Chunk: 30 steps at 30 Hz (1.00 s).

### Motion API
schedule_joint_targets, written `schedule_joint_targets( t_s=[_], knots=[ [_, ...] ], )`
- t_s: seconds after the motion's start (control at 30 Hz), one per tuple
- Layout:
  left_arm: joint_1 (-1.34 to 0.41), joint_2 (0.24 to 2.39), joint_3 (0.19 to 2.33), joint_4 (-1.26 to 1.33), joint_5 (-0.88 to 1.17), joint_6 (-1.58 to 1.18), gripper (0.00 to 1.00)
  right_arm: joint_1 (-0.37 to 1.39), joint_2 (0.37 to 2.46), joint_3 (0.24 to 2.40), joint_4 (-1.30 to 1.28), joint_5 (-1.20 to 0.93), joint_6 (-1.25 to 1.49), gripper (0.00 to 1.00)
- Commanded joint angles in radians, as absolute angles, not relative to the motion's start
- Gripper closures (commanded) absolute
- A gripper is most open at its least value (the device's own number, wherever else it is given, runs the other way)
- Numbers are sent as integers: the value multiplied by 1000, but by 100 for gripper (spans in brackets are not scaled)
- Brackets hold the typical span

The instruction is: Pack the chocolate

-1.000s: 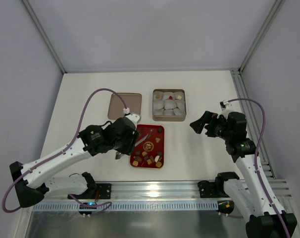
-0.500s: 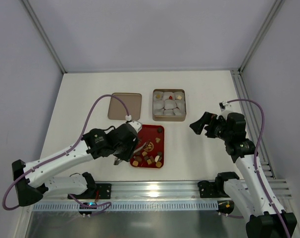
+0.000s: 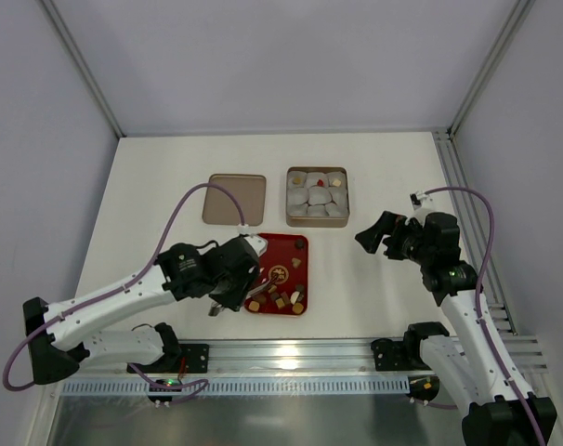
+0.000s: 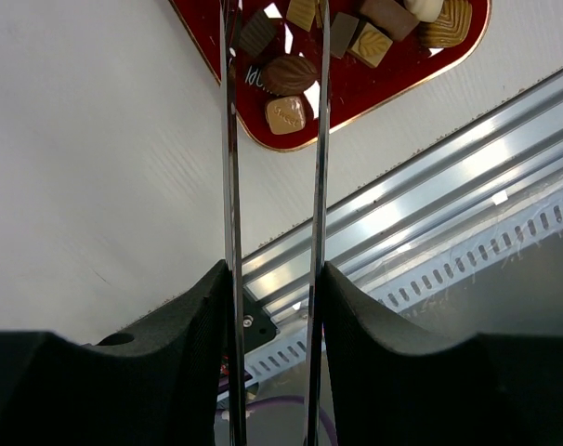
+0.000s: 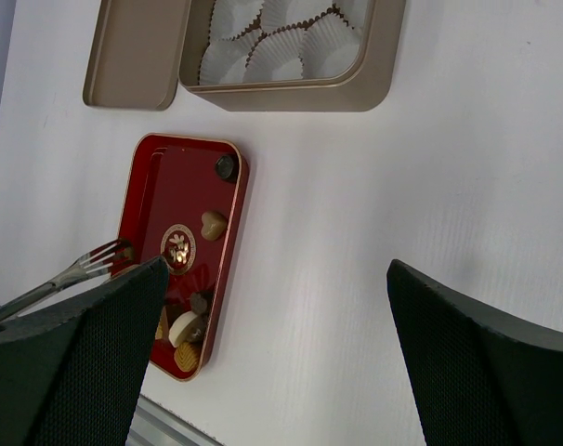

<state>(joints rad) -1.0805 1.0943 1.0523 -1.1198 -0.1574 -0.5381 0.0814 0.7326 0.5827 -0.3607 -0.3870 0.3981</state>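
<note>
- Most of the chocolate (image 3: 281, 299) lies loose in the red tray (image 3: 273, 249), lower centre of the overhead view.
- Only a few pieces sit in the paper cups (image 3: 316, 198) of the gold tin (image 3: 316, 224) just above.
- The left hand (image 4: 274, 288) clenches metal tongs (image 4: 229, 139) over the tray; the right hand (image 3: 370, 232) gapes empty.

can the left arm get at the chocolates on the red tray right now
Probably yes: the left gripper holds metal tongs, their tips over the chocolates on the red tray, nothing in between.
</note>
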Motion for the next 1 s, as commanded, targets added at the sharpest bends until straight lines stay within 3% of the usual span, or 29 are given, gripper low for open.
schedule_joint_targets(
  t_s=[0.0,0.47,0.73,0.97],
  knots=[
    [-1092,1081,1065,-1129,-135,-520,58,87,719,571,-316,-383,396,0],
    [-1101,1130,1077,-1115,-127,-494,59,86,721,558,-310,-383,397,0],
    [-1103,1150,1083,-1109,-121,-483,67,86,719,554,-308,-383,396,0],
    [-1104,1166,1083,-1114,-115,-476,68,86,721,555,-308,-383,397,0]
  ],
)
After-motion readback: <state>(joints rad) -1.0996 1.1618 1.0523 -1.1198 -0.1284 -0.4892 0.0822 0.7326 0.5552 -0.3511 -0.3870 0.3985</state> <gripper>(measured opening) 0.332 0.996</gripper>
